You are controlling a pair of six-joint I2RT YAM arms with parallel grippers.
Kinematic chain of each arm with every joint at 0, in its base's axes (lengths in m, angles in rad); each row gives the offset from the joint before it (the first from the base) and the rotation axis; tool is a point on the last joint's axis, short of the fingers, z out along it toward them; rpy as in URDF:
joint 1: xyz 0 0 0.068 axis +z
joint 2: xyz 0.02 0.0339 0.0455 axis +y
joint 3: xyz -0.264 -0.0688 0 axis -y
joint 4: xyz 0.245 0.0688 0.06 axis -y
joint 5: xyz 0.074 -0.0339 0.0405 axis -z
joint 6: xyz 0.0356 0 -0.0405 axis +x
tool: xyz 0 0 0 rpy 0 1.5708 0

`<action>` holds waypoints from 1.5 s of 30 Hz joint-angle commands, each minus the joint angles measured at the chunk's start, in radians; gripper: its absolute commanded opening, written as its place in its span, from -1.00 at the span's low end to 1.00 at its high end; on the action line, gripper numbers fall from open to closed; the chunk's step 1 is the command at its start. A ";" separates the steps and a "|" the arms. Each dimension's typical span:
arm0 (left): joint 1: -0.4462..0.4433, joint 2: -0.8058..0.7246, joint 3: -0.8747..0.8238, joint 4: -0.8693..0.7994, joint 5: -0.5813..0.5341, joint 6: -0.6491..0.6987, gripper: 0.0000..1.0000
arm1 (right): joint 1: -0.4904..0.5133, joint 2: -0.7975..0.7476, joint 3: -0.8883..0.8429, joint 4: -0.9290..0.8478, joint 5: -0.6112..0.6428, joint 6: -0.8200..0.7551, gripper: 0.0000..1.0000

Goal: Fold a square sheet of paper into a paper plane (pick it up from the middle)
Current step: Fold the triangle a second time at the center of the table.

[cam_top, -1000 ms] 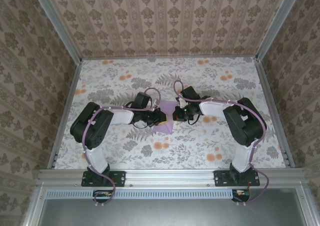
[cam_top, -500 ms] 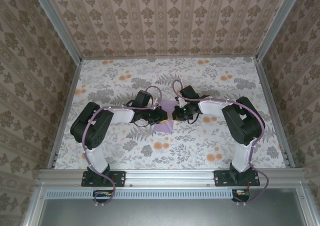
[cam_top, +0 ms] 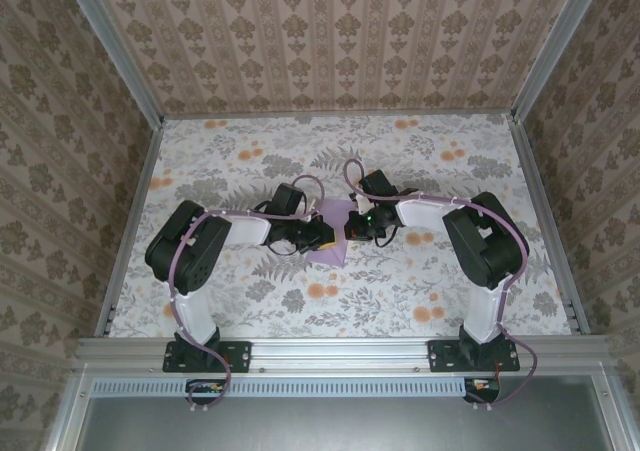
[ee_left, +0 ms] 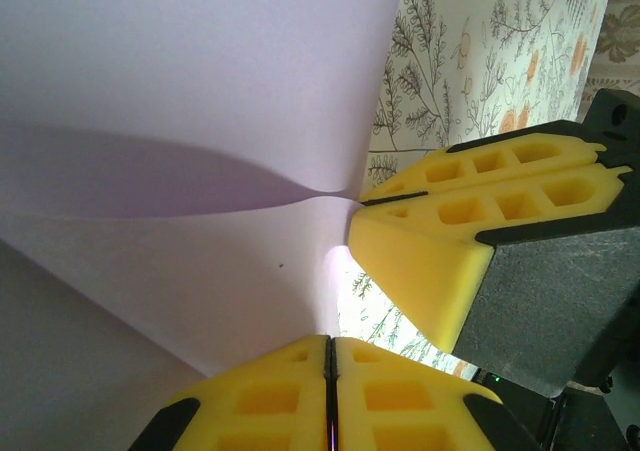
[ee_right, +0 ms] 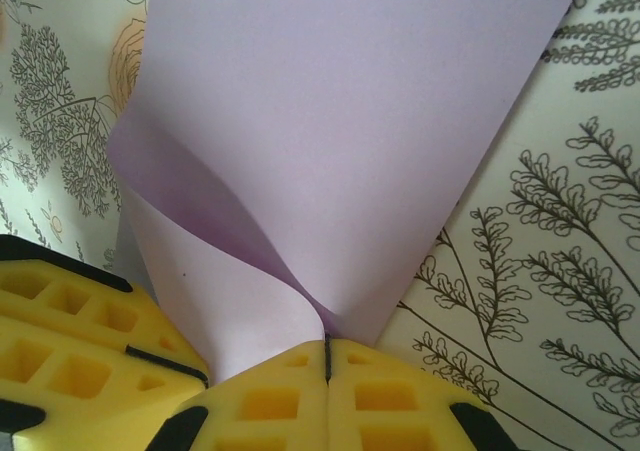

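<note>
On the floral tabletop (cam_top: 250,161), the square sheet of paper (ee_right: 340,121) bows up, spreading straight ahead of both tools. The left tool (ee_left: 328,356) and right tool (ee_right: 327,356) each pinch its near edge, tips almost touching, equally near the curl between them.

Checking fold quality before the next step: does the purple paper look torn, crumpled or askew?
The purple sheet is not flat: it bows up in a soft curl where the left tool and right tool pinch it. No tear or hard crumple shows.
</note>
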 commanded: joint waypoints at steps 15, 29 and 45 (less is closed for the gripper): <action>-0.007 0.030 0.019 -0.024 -0.009 0.021 -0.80 | -0.006 0.032 0.037 -0.054 0.041 -0.030 -1.00; -0.006 0.035 0.024 -0.040 -0.017 0.027 -0.80 | -0.006 0.008 0.040 -0.076 0.056 -0.040 -1.00; -0.007 0.000 0.047 -0.040 -0.019 0.033 -0.79 | -0.006 0.018 0.054 -0.093 0.064 -0.052 -1.00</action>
